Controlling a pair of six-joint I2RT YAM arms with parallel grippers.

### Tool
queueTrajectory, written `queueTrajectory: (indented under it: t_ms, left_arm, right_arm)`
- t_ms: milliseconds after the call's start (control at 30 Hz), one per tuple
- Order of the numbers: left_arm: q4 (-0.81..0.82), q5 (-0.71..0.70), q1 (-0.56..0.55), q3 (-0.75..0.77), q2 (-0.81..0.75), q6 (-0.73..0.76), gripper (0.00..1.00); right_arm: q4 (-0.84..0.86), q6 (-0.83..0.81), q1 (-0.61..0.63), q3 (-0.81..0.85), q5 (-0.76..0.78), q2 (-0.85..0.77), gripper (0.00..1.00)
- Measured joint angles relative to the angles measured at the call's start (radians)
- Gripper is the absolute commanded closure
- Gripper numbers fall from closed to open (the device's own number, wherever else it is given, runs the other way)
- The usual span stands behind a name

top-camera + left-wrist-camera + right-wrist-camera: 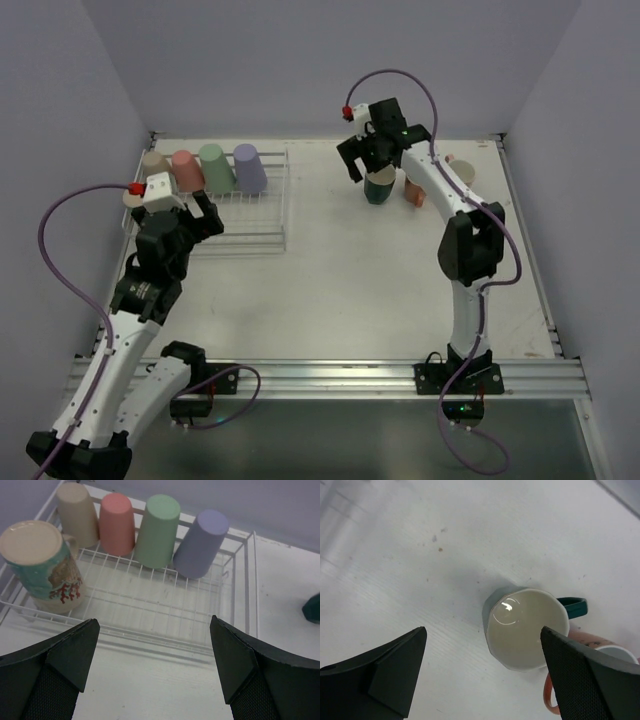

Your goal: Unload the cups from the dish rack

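Cups (215, 168), five in dish rack (240, 605), rims down: beige, pink, mint, lilac, one printed mug (42, 565), print perhaps floral, too blurred to read. Dark green mug (527, 630) on table (395, 540) beneath my right gripper (481, 629), jaws spread; left gripper (153, 621) likewise.

White table (340, 290); grey walls (300, 60); metal rail (330, 375) front.

Five upturned cups (157, 530) sit in the dish rack (165, 600).
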Motion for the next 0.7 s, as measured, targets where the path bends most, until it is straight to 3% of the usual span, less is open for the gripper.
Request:
queueTrajectory:
  t_ms: [267, 500, 700]
  left_arm:
    - [-0.006, -0.183, 0.023, 0.12, 0.135, -0.006, 0.0]
    - [-0.021, -0.224, 0.22, 0.145, 0.288, -0.024, 0.0]
    - [-0.001, -0.245, 0.318, 0.152, 0.341, -0.021, 0.0]
  right_arm:
    - [0.126, 0.079, 0.0, -0.101, -0.079, -0.268, 0.01]
    - [0.232, 0.168, 0.019, -0.225, -0.166, -0.45, 0.01]
    - [0.266, 0.197, 0.077, -0.257, -0.233, -0.49, 0.01]
